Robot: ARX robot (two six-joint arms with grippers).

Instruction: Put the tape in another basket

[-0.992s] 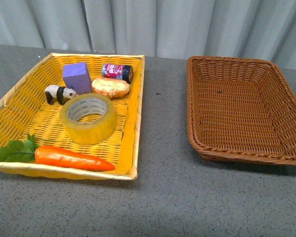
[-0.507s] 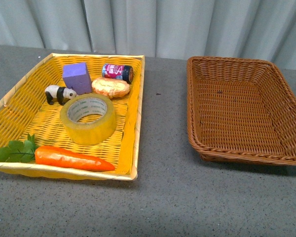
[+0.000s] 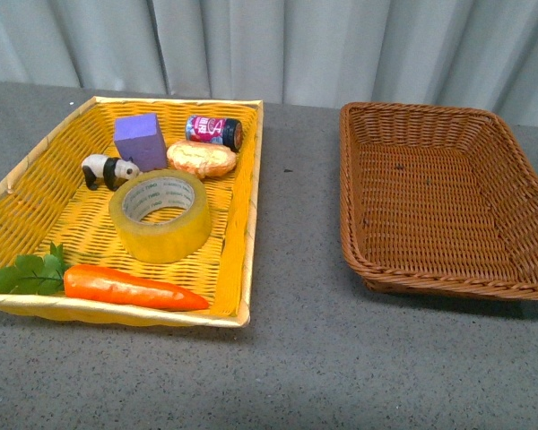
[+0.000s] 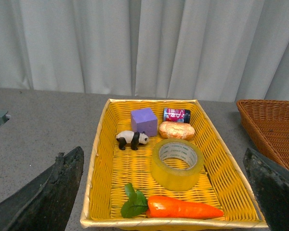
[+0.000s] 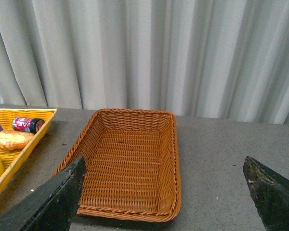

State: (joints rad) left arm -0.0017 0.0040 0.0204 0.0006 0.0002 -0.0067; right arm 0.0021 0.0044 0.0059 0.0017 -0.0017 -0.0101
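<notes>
The tape [image 3: 161,215], a wide yellowish roll with a white printed core, lies flat in the middle of the yellow woven tray [image 3: 251,179] on the left. The brown wicker basket [image 3: 359,260] stands to its right with nothing in it. Neither arm shows in the front view. In the left wrist view my left gripper [image 4: 162,150] hangs open, well back from the tray, with the tape [image 4: 177,163] framed between its dark fingers. My right gripper [image 5: 164,159] is open too, back from the basket [image 5: 130,163] and holding nothing.
Sharing the yellow tray are an orange carrot [image 3: 134,288] with green leaves [image 3: 27,273] along the near rim, a toy panda [image 3: 108,170], a purple cube [image 3: 140,139], a small can [image 3: 213,130] and a bread roll [image 3: 201,159]. Grey tabletop [image 3: 296,224] separates tray and basket. Curtains hang behind.
</notes>
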